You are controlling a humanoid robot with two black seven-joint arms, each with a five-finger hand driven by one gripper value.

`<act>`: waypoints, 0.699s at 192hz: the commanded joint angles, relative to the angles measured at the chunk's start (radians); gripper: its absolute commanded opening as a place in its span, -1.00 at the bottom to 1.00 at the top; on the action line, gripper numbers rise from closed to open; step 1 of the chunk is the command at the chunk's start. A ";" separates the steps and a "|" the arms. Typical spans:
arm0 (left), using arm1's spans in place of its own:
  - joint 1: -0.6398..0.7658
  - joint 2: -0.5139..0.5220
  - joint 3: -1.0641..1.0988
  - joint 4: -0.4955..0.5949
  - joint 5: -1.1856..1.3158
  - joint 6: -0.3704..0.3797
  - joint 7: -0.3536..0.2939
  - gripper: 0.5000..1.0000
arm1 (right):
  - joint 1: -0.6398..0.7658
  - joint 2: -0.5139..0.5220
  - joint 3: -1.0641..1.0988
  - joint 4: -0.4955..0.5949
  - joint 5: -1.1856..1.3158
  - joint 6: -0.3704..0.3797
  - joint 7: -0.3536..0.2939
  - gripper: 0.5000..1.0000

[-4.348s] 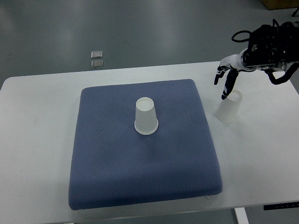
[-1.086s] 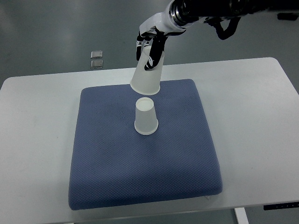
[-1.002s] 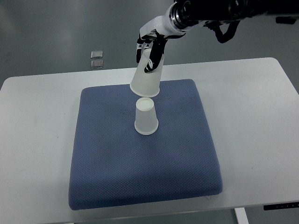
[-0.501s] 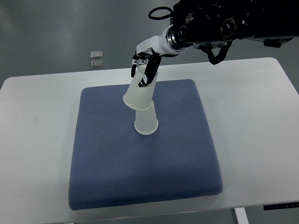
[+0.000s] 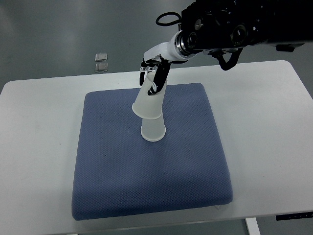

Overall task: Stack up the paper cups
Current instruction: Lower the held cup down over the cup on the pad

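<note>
Cups first: you've got two paper cups, both upside down, at the centre of the blue pad. Lower cup stands on the pad, rim down, approx upright. Upper cup is tilted, its open rim held above the lower cup's base, its closed end leaning up and away toward the pad's far edge. It isn't seated yet; the rim hangs skewed above the lower one. Can't see inside either cup, since both mouths face down.

Right robot hand comes in from the pic's right side, arm running above the pad's far right corner. Its fingers are pinched on the upper cup near the closed end, w/ dark fingertips pressed against the wall.

Pad lies on the white counter, which shows bare on every side of it. Beyond the pad's far left corner, off the counter, two small grey squares lie on the floor.
</note>
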 commanded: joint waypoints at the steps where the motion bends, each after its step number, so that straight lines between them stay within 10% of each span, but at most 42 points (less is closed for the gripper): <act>1: 0.000 0.000 0.000 0.000 0.000 0.000 0.000 1.00 | -0.003 0.000 -0.002 0.003 -0.011 0.001 -0.002 -0.42; 134: 0.001 0.000 0.000 0.000 0.000 0.000 0.000 1.00 | 0.046 0.000 -0.015 0.003 -0.053 0.031 -0.002 -0.37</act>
